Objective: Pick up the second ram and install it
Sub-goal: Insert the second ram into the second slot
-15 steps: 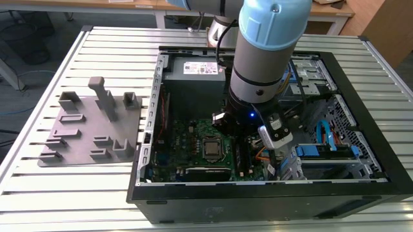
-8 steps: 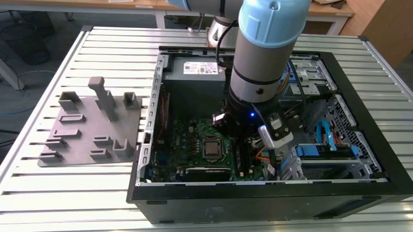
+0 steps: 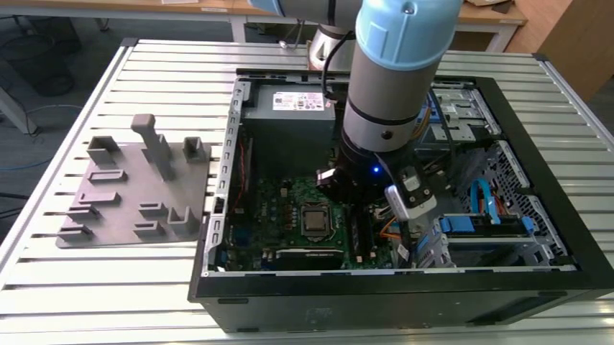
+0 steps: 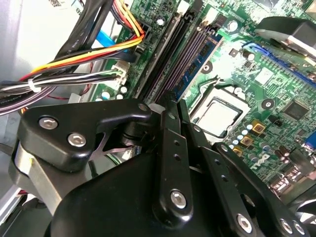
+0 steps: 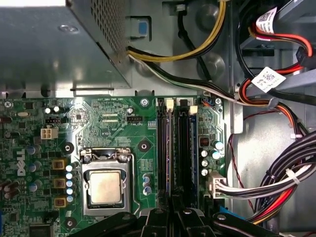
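Down inside the open PC case (image 3: 240, 158), the gripper (image 4: 170, 106) has its fingers pinched on the second ram (image 4: 190, 69), which already sits in a motherboard slot beside the CPU socket (image 5: 104, 186), so I'd say it's mostly installed.

Arm (image 3: 389, 79) comes down near-vertical from the top of the exterior view, wrist low, blue light lit on it. Gripper (image 4: 170, 101) points straight down; black linkage fills the foreground in both wrist views. Fingers (image 4: 168, 143) are drawn together, narrow, tips nearly meeting. Gripper (image 5: 174, 207) base links splay to either side.
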You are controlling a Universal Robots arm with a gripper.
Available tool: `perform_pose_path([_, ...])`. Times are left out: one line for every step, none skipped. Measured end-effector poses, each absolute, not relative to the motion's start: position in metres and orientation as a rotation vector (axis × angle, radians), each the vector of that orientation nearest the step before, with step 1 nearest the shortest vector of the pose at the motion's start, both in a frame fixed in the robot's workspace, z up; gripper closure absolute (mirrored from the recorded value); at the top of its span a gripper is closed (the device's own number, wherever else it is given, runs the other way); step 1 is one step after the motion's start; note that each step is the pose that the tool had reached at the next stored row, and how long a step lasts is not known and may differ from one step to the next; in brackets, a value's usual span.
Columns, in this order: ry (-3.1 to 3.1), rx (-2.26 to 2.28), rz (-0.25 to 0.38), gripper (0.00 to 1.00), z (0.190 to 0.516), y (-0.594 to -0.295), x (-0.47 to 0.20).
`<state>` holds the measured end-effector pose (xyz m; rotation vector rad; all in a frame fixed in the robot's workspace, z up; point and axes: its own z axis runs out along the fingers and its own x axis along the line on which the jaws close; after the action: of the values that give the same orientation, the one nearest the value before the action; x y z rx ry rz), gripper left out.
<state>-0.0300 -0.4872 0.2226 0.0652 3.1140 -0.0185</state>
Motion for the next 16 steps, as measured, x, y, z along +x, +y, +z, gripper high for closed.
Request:
perform_pose_path([3.114,0.065,-0.029,0.86,0.2225,-0.4868,-0.0299])
perform_pose_path([3.114,0.065,-0.037,0.86,0.2223,-0.4863,-0.0298])
perform_pose_path([3.114,0.065,-0.04,0.86,0.2221,-0.4858,-0.0296])
perform_pose_path([3.113,0.065,-0.04,0.86,0.2217,-0.4855,-0.0294])
perform_pose_path([3.113,0.065,-0.04,0.86,0.2214,-0.4852,-0.0293])
perform_pose_path([3.113,0.065,-0.04,0.86,0.2211,-0.4848,-0.0291])
perform_pose_path([3.113,0.065,-0.04,0.86,0.2208,-0.4844,-0.0289])
perform_pose_path([3.114,0.065,-0.041,0.86,0.2205,-0.4841,-0.0287])
perform_pose_path([3.114,0.065,-0.041,0.86,0.2203,-0.4839,-0.0285])
perform_pose_path([3.113,0.065,-0.042,0.86,0.22,-0.4836,-0.0283])
perform_pose_path([3.113,0.065,-0.043,0.86,0.2197,-0.4833,-0.0282])
perform_pose_path([3.113,0.065,-0.044,0.86,0.2194,-0.4831,-0.0281])
perform_pose_path([3.113,0.065,-0.045,0.86,0.219,-0.4828,-0.028])
perform_pose_path([3.113,0.065,-0.046,0.86,0.2184,-0.4826,-0.028])
perform_pose_path([3.113,0.065,-0.046,0.86,0.2178,-0.4826,-0.028])
perform_pose_path([3.113,0.064,-0.046,0.86,0.2175,-0.4826,-0.0281])
